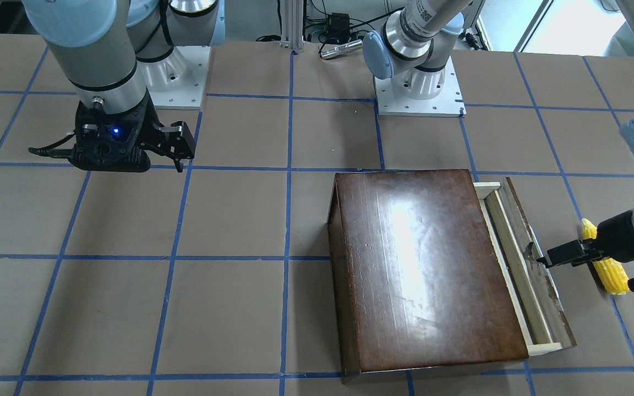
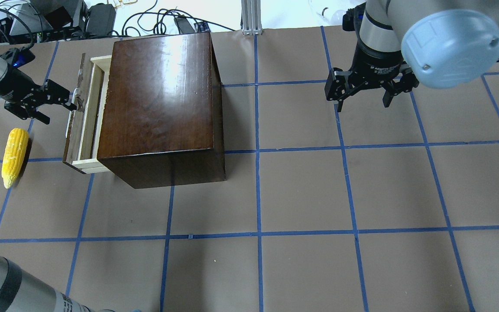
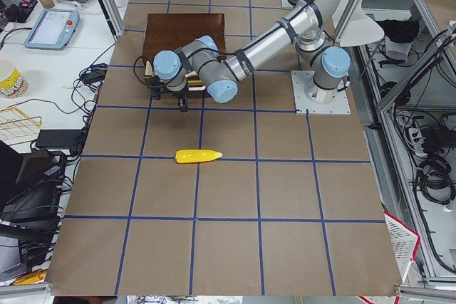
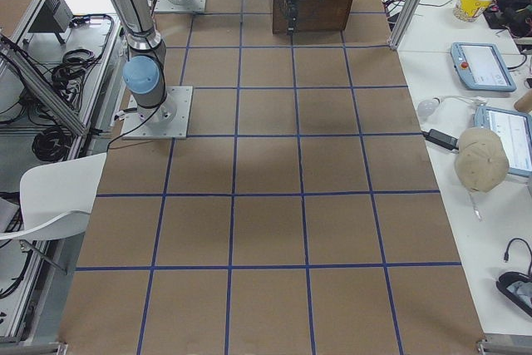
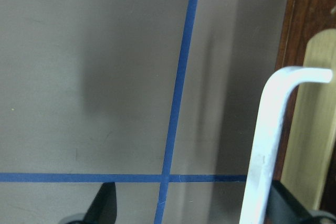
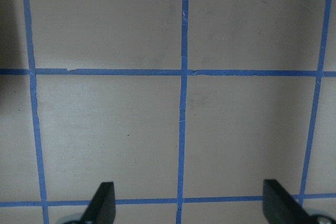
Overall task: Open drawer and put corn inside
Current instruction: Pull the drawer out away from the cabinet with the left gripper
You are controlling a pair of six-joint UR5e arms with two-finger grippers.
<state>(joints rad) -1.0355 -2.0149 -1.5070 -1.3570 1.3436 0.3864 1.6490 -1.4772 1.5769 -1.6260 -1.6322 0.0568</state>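
The dark-brown box (image 2: pixel 158 99) stands at the table's left side. Its drawer (image 2: pixel 85 125) is pulled partly out, showing a strip of pale wood behind the worn front panel (image 1: pixel 537 275). My left gripper (image 2: pixel 61 112) is open and level with the drawer front. In the left wrist view the white handle (image 5: pixel 265 145) lies between the jaws, close against one finger (image 5: pixel 291 203). The yellow corn (image 2: pixel 14 156) lies on the table just outside the drawer, beside that gripper. My right gripper (image 2: pixel 362 103) is open and empty, hovering over the table far from the box.
Brown paper with a blue tape grid covers the table (image 2: pixel 301 190). The two arm bases (image 1: pixel 419 91) stand at the robot's edge. Cables and equipment (image 2: pixel 59 17) lie beyond the table's far edge, behind the box.
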